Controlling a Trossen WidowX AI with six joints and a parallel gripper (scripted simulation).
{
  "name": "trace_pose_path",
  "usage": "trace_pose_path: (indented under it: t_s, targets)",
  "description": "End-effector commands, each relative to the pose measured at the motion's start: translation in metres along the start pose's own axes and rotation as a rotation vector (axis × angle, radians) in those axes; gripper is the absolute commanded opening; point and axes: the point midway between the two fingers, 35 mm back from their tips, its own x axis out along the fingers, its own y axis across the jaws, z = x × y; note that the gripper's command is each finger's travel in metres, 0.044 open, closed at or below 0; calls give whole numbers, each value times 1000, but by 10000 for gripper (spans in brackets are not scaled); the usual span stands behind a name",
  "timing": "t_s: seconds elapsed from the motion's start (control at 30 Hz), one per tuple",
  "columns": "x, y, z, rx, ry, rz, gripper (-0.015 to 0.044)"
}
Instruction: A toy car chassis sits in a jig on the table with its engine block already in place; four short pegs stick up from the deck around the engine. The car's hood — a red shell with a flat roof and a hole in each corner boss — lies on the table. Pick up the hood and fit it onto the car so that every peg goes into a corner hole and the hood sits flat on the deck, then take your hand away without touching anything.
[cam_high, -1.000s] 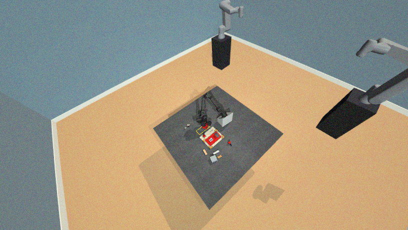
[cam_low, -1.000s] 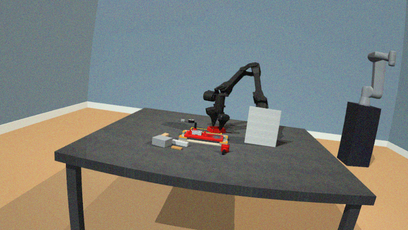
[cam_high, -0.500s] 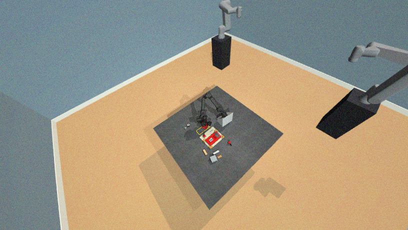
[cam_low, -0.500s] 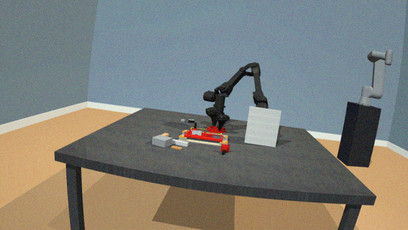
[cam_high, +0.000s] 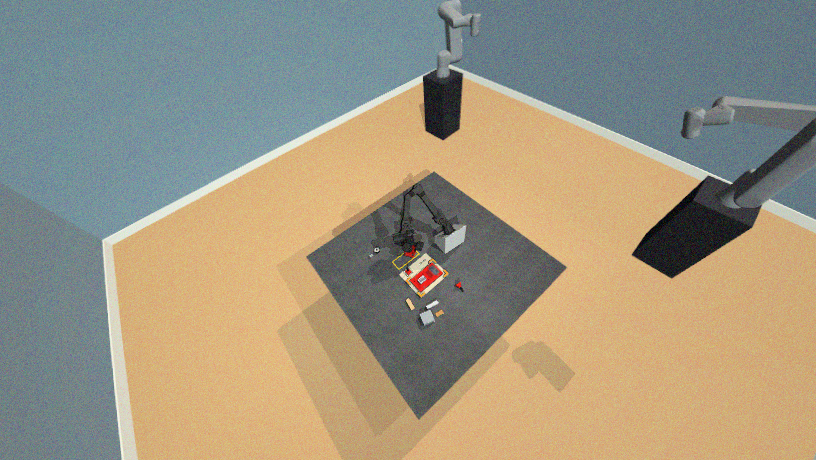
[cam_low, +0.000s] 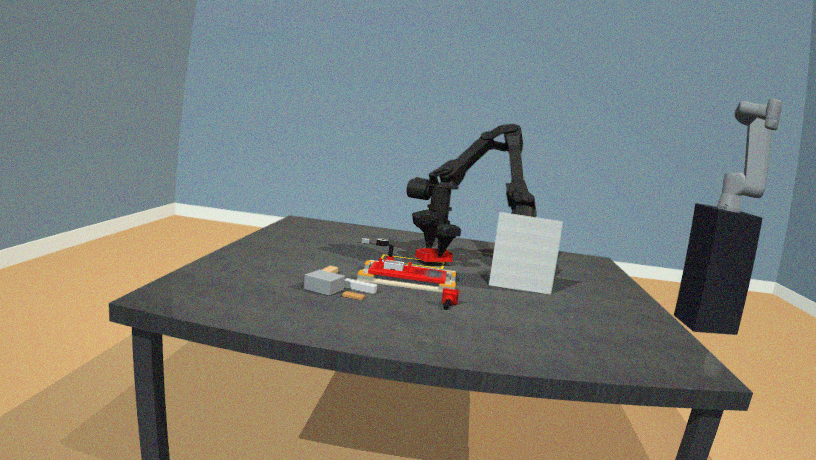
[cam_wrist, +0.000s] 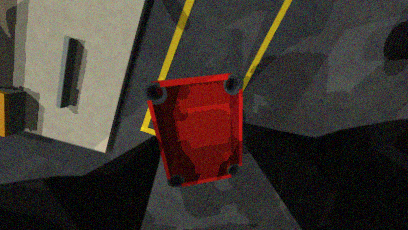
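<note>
The red hood (cam_high: 410, 252) (cam_low: 433, 256) (cam_wrist: 205, 125) is between the fingers of my gripper (cam_high: 410, 248) (cam_low: 436, 251) (cam_wrist: 200, 136), which is shut on its two long sides. The wrist view shows its recessed middle and dark round corner bosses. The hood is level, at or just above the table; a small gap underneath cannot be told. The red chassis (cam_high: 427, 276) (cam_low: 414, 274) sits in the cream jig (cam_low: 400, 282) (cam_wrist: 100, 75), beside the gripper. Pale and grey parts show on its deck; the pegs are too small to make out.
A yellow outline (cam_high: 396, 265) (cam_wrist: 175, 42) lies beside the jig. A pale upright panel (cam_high: 454, 238) (cam_low: 526, 253) stands near the arm's base. Around the jig lie a grey box (cam_high: 426, 317) (cam_low: 324, 282), a white bar (cam_high: 432, 304) (cam_low: 361, 285) and a small red part (cam_high: 458, 284) (cam_low: 450, 296).
</note>
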Motion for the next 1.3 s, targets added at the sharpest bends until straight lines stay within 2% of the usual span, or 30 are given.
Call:
trace_pose_path:
  t_s: [0.0, 0.37, 0.6, 0.93, 1.27]
  targets:
    - [-14, -4, 0, 13, -2, -11, 0]
    - [-55, -4, 0, 13, -3, -10, 0]
    - [-69, -4, 0, 13, -3, -9, 0]
    - [-62, 6, 15, 11, -4, -10, 0]
    - [-18, 6, 17, 12, -5, -9, 0]
